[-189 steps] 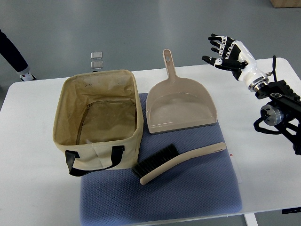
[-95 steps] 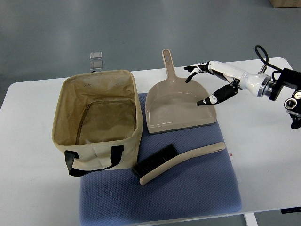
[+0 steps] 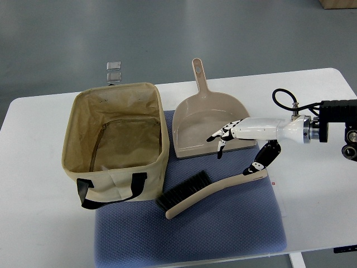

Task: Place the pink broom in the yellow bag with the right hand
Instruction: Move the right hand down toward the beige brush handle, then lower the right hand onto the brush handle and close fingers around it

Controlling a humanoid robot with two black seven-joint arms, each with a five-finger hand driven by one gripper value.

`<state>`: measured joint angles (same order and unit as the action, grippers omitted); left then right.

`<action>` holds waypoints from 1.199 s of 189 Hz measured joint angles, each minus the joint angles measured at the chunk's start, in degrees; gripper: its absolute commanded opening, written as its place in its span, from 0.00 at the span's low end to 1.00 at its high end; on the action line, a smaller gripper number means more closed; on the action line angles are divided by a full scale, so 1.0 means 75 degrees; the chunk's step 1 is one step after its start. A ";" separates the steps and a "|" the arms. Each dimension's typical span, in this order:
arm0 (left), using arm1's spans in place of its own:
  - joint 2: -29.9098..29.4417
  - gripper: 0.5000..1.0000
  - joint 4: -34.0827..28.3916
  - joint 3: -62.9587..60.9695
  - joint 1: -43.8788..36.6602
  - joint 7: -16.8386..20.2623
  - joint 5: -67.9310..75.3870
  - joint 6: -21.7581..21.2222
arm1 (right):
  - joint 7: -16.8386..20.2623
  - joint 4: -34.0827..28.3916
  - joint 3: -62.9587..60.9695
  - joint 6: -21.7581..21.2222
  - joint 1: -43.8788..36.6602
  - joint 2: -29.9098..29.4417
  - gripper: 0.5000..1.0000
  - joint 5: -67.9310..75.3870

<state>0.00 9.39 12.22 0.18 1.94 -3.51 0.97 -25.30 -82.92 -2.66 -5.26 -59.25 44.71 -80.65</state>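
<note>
The pink broom (image 3: 207, 191) lies slantwise on the blue mat (image 3: 223, 229), its black bristles toward the bag and its handle end at the right. Left of it the yellowish fabric bag (image 3: 75, 174) stands open and empty, black strap at its front. My right hand (image 3: 236, 151) reaches in from the right edge, fingers spread and empty. Its thumb (image 3: 260, 162) hangs just above the broom's handle end, and its fingertips (image 3: 218, 137) hover over the front lip of the dustpan. No left hand shows.
A pink dustpan (image 3: 211, 124) lies behind the broom, handle pointing away from me. The white table (image 3: 39, 234) runs to the picture's left and right edges. Two small clear squares (image 3: 114, 70) lie on the grey floor beyond the table.
My right hand has come down and toward me from above the dustpan's right side to just over the broom's handle, still spread. Broom, dustpan and bag have not moved.
</note>
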 measured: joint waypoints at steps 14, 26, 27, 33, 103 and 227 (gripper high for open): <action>0.0000 1.00 -0.0001 0.0000 0.0000 0.0000 0.0000 0.0000 | 0.0303 0.0010 -0.0009 0.0023 0.0062 -0.0156 0.86 -0.0132; 0.0000 1.00 -0.0004 0.0000 0.0000 0.0000 0.0000 0.0000 | 0.0487 0.0018 -0.0011 0.0045 0.0184 -0.0258 0.86 -0.0269; 0.0000 1.00 -0.0004 0.0000 0.0000 0.0000 0.0000 0.0000 | 0.0499 0.0019 -0.0011 0.0048 0.0197 -0.0265 0.86 -0.0279; 0.0000 1.00 -0.0005 0.0000 0.0000 0.0000 0.0000 0.0000 | 0.0572 0.0026 -0.0011 0.0067 0.0290 -0.0320 0.86 -0.0344; 0.0000 1.00 -0.0005 0.0000 0.0000 0.0000 0.0000 0.0000 | 0.0982 0.0206 -0.0031 0.0479 0.0846 -0.0576 0.86 -0.0755; 0.0000 1.00 -0.0003 0.0006 0.0000 -0.0003 0.0000 -0.0001 | 0.1537 0.0451 -0.0047 0.0905 0.1242 -0.0861 0.84 -0.1375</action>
<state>0.00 9.37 12.26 0.18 1.92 -3.51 0.96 -13.78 -79.54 -3.02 1.53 -49.93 38.25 -90.97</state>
